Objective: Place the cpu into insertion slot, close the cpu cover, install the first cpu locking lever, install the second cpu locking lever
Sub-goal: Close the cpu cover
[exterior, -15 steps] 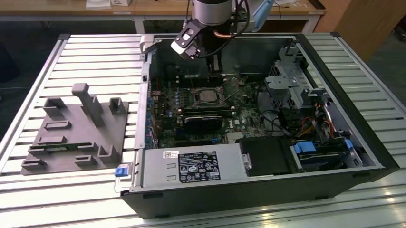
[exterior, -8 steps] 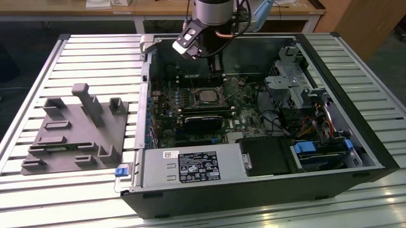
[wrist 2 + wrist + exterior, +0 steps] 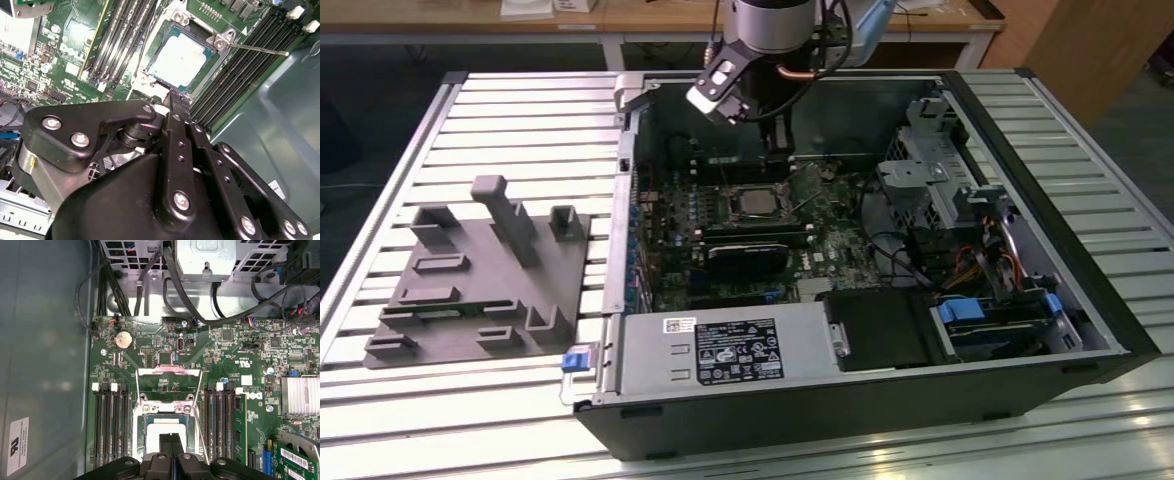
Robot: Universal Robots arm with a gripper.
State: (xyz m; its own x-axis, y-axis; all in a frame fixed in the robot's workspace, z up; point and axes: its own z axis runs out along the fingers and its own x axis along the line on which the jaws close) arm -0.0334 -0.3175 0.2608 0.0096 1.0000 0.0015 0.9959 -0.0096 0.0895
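The cpu lies flat in the insertion slot on the green motherboard; its pale top also shows in the second wrist view. The cpu cover is swung open beyond the slot, and the board shows through its cut-out. A thin locking lever sticks out free beside the slot; in the first wrist view one runs along the slot's side. My gripper hangs shut just above the cpu's edge with nothing between its fingers; the second wrist view also shows it. In the exterior view it is over the socket.
The open computer case lies on a slatted metal table, its power supply at the near side and drive bays to the exterior view's right. Memory slots flank the socket. A grey fixture block sits outside the case.
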